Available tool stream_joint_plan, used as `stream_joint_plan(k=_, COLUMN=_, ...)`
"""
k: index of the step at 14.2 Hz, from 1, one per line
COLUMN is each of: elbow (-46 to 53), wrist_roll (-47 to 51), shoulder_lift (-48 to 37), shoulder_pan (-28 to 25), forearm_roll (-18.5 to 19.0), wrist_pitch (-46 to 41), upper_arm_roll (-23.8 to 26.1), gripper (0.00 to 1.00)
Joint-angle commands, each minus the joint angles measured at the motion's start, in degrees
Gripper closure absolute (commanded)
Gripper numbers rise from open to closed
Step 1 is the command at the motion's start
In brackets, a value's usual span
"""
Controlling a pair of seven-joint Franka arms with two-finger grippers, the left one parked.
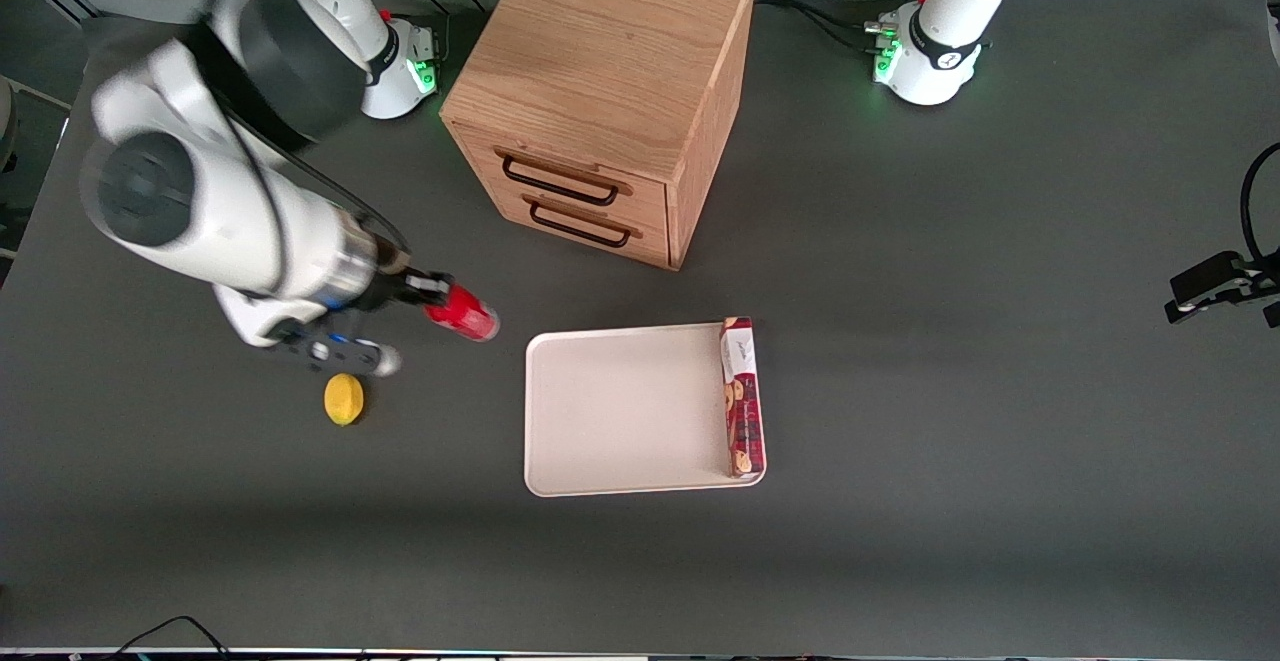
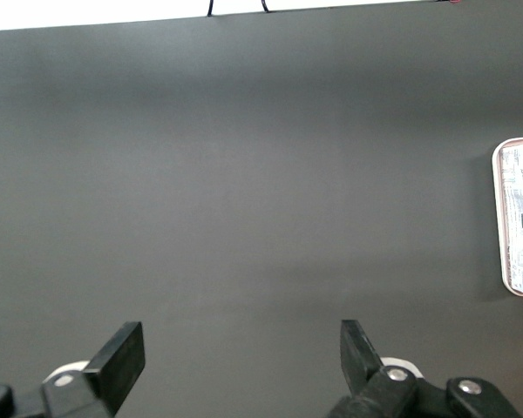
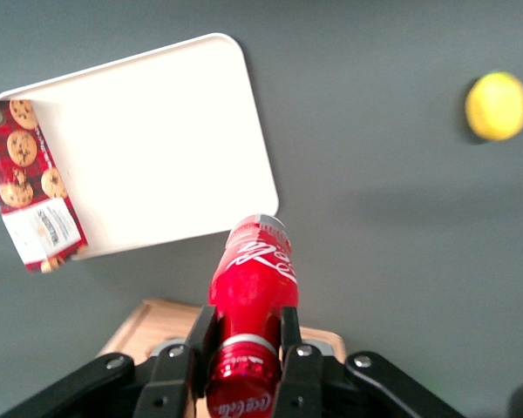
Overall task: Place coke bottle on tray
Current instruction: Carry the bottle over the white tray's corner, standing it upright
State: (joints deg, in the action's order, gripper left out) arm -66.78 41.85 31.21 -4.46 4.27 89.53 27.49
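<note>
We see the working arm's gripper (image 1: 432, 293) raised above the dark table (image 1: 950, 361), its two fingers (image 3: 289, 357) closed tight around the coke bottle (image 1: 462, 313), which is carried upright, clear of the surface. The bottle hangs just beside the tray (image 1: 610, 411), toward the working arm's end of the table, not yet over it. A cookie box (image 1: 741, 396) lies on the tray along the edge toward the parked arm. A lemon (image 1: 344, 399) sits on the table near the gripper, nearer the front camera. A wooden drawer cabinet (image 1: 610, 91) stands farther from the camera than the tray.
</note>
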Motion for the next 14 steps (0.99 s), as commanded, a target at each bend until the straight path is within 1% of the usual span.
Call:
stream_joint_plan(k=1, elbow=-3.7, wrist_roll=10.1, shoulder_lift=5.2, shoulder_pan=-0.2, forearm_roll=4.7, wrist_pitch=9.0, upper_arm_roll=4.7, gripper=1.00)
stream_joint_plan(k=3, elbow=-6.8, wrist_roll=15.0, shoulder_lift=7.5, shoulder_pan=-0.5, forearm_roll=10.5, wrist_pitch=13.9, upper_arm_roll=7.1, gripper=1.00)
stream_joint_plan(k=5, elbow=-8.4, wrist_roll=17.9, shoulder_lift=9.7, shoulder_pan=-0.6, forearm_roll=14.6, wrist_pitch=16.5, upper_arm_roll=7.9, gripper=1.00)
stream_joint_plan(k=7, elbow=-10.3, wrist_roll=19.3, shoulder_lift=10.9, shoulder_pan=-0.6, forearm_roll=17.1, wrist_pitch=19.6, upper_arm_roll=7.9, gripper=1.00)
stream_joint_plan(k=8, elbow=-11.1, wrist_roll=20.6, shoulder_lift=11.2, shoulder_pan=-0.9, forearm_roll=18.9, wrist_pitch=20.4, upper_arm_roll=7.9, gripper=1.00)
stream_joint_plan(k=9, elbow=-11.4, wrist_roll=21.4, shoulder_lift=11.7, shoulder_pan=-0.9, forearm_roll=20.0, wrist_pitch=20.6, upper_arm_roll=7.9, gripper=1.00)
stream_joint_plan(k=10, elbow=-11.4, wrist_roll=21.4, shoulder_lift=11.9, shoulder_pan=-0.9, forearm_roll=20.0, wrist_pitch=20.6, upper_arm_roll=7.9, gripper=0.90)
stream_joint_plan(k=11, elbow=-11.4, wrist_roll=21.4, shoulder_lift=11.9, shoulder_pan=-0.9, forearm_roll=20.0, wrist_pitch=20.6, upper_arm_roll=7.9, gripper=0.46)
stream_joint_plan(k=12, elbow=-11.4, wrist_roll=21.4, shoulder_lift=11.8, shoulder_pan=-0.9, forearm_roll=20.1, wrist_pitch=20.6, upper_arm_roll=7.9, gripper=0.00)
stream_joint_plan(k=14, elbow=-10.7, wrist_roll=20.8, shoulder_lift=10.3, shoulder_pan=-0.6, forearm_roll=20.1, wrist_pitch=19.9, upper_arm_roll=8.2, gripper=0.00)
